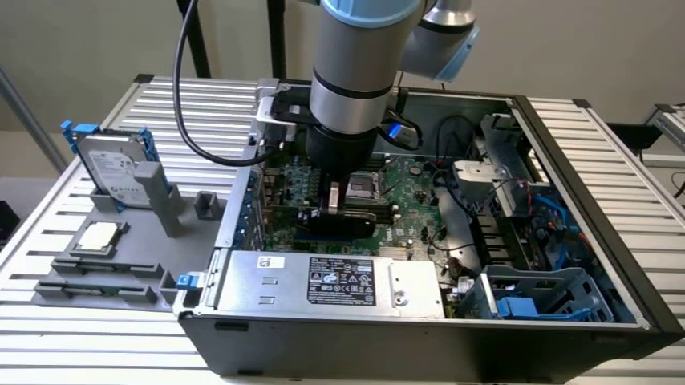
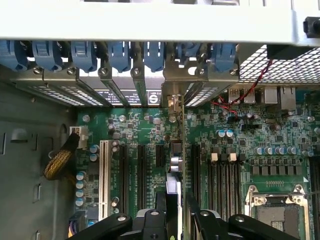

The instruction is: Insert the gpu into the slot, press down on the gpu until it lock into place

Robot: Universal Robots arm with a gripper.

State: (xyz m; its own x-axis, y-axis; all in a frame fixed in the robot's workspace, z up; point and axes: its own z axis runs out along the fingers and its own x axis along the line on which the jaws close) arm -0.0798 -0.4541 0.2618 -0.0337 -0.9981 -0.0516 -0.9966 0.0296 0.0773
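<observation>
Your claw (image 1: 340, 210) sits inside the open black metal computer case (image 1: 428, 345) at the centre of the exterior view, over the green motherboard (image 1: 412, 192). It is closed on the gpu (image 1: 337, 227), a thin flat black card with a green board edge, which stands upright on its long edge against the board. In the wrist view you look along the card's upper edge. The claw (image 2: 175, 212) has one black finger on each face of the gpu (image 2: 173, 187), and the card's metal bracket end lies near the row of blue plastic retaining clips (image 2: 120, 52) at the case's rear wall. The long blue slot lies under the card and you cannot make it out. Parallel black memory slots (image 2: 225, 180) run beside the card, apart from it. In the exterior view a silver power supply box (image 1: 332, 281) sits at lower centre, and a silver hard drive with blue brackets (image 1: 112, 172) stands at the left on the grey slatted surface (image 1: 107, 353).
</observation>
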